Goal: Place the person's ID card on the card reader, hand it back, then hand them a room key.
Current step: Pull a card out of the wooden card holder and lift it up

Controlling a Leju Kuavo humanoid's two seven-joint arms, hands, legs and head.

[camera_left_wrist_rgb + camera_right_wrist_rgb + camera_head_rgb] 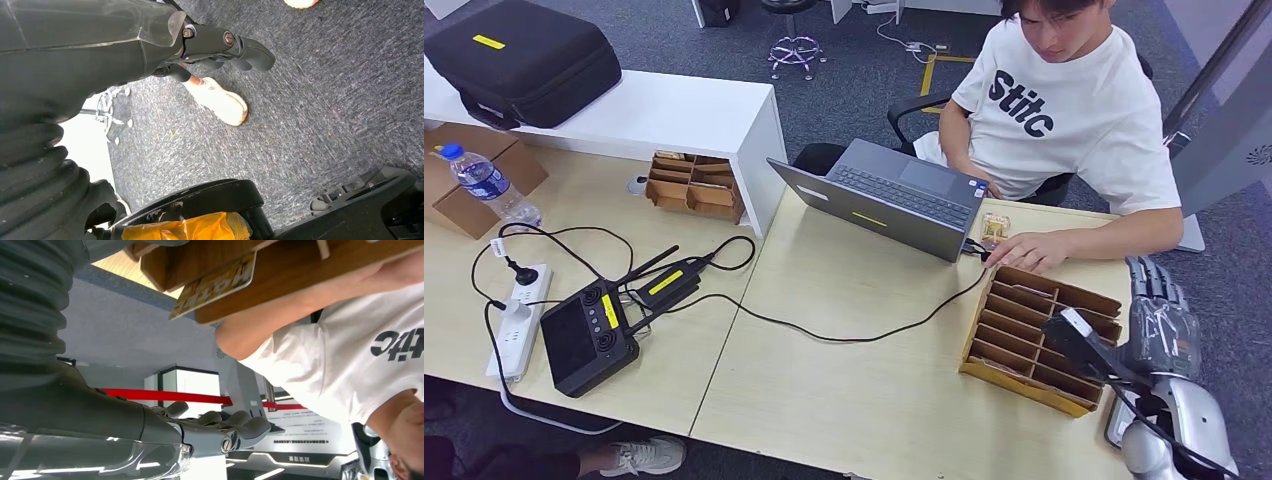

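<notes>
One person, one laptop, two wooden organisers — right hand empty, fingers apart; left hand likewise.

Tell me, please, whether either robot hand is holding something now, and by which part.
Nothing is held. The right hand hangs beside the wooden slotted card box with bare fingers; the left hand hangs over the grey carpet, also holding nothing.

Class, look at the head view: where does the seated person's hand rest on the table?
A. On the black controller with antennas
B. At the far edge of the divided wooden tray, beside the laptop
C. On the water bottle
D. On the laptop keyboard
B: the person's hand lies flat on the table at the far edge of the divided wooden tray, just right of the laptop.
</notes>
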